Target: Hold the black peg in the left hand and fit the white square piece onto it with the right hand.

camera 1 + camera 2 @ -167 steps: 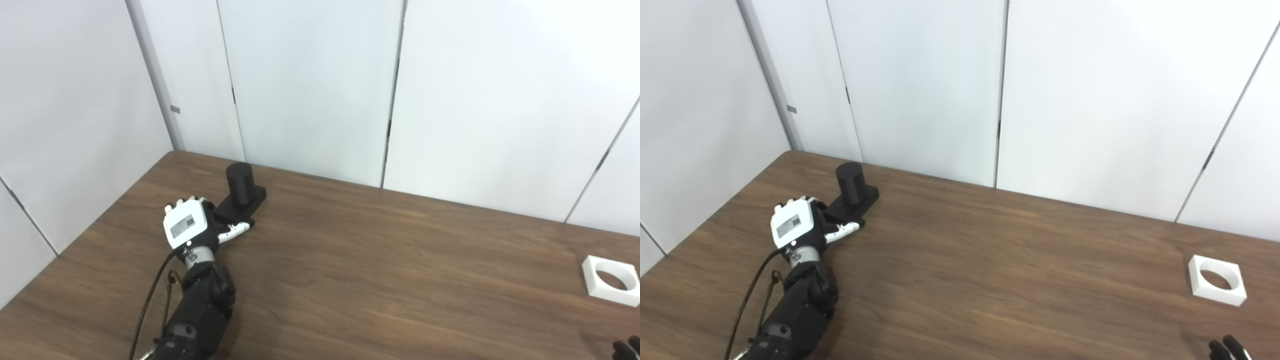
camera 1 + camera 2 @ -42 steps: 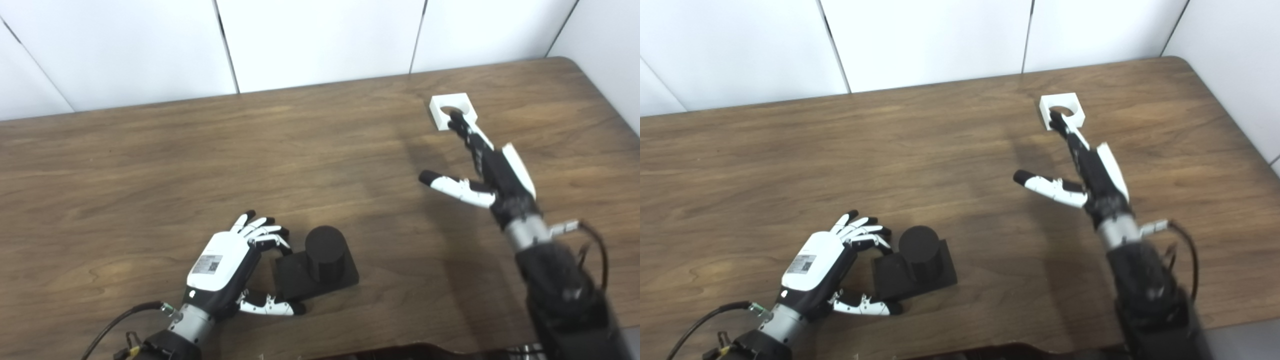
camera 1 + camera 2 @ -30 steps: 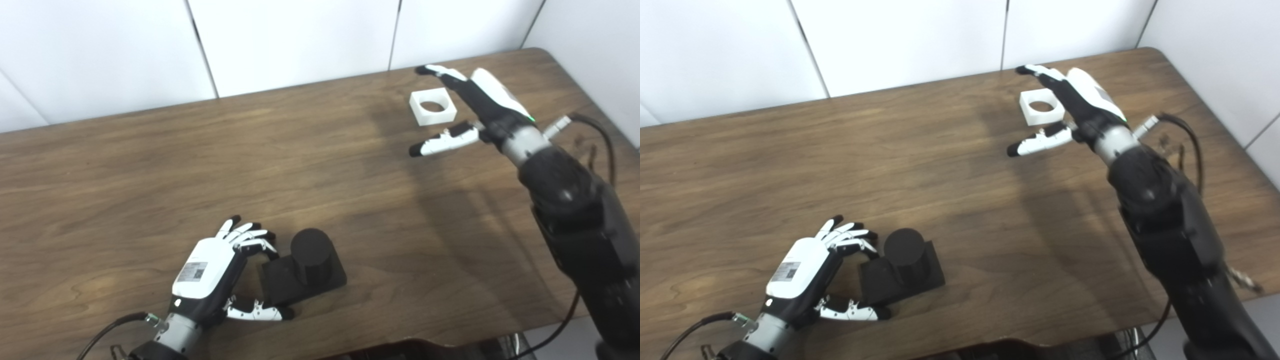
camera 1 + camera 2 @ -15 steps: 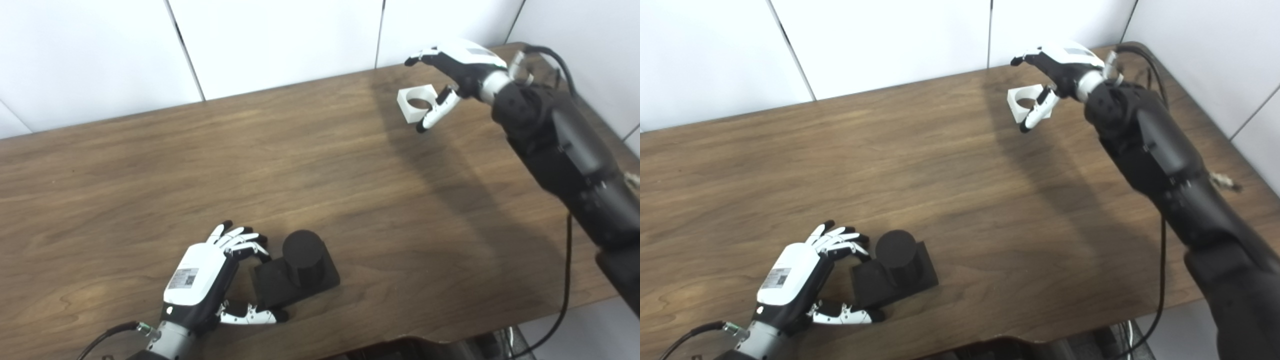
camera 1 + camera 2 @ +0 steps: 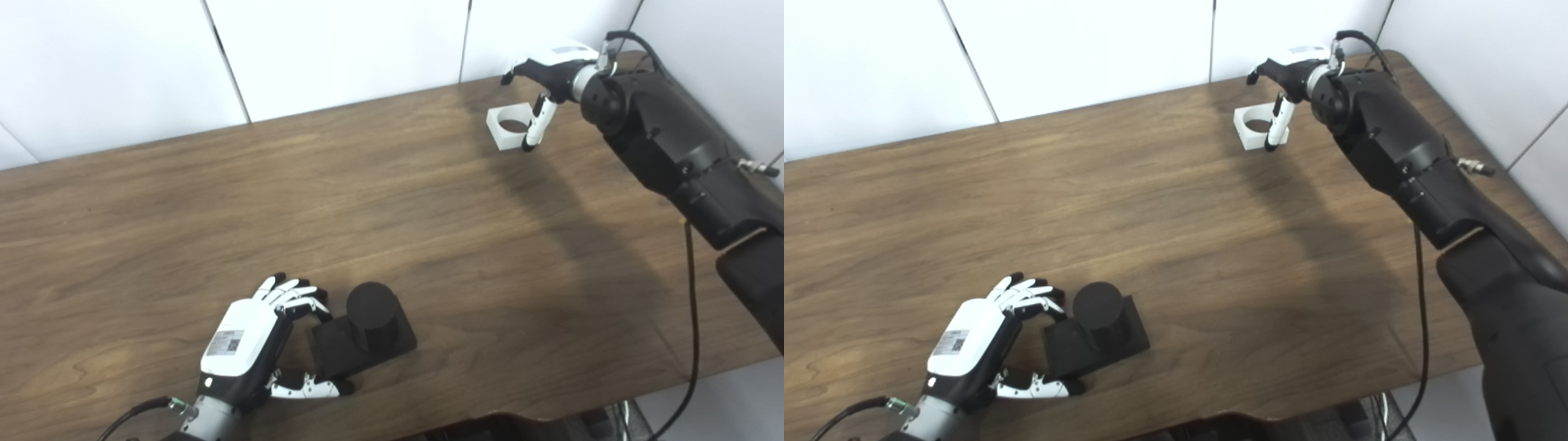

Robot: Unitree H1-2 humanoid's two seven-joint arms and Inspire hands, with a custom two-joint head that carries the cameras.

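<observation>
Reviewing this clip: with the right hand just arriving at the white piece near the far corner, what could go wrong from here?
1. The white square piece lies flat; the right hand, open over it with its thumb at the near edge, may push it rather than pinch it.
2. It sits near the table's far right corner, so a shove could send it off.
3. The left hand only brackets the black peg base, so it may shift.

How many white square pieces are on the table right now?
1. The white square piece lies flat at the far right of the table, under the right hand, whose thumb hangs at its near edge. None seems hidden.
</observation>
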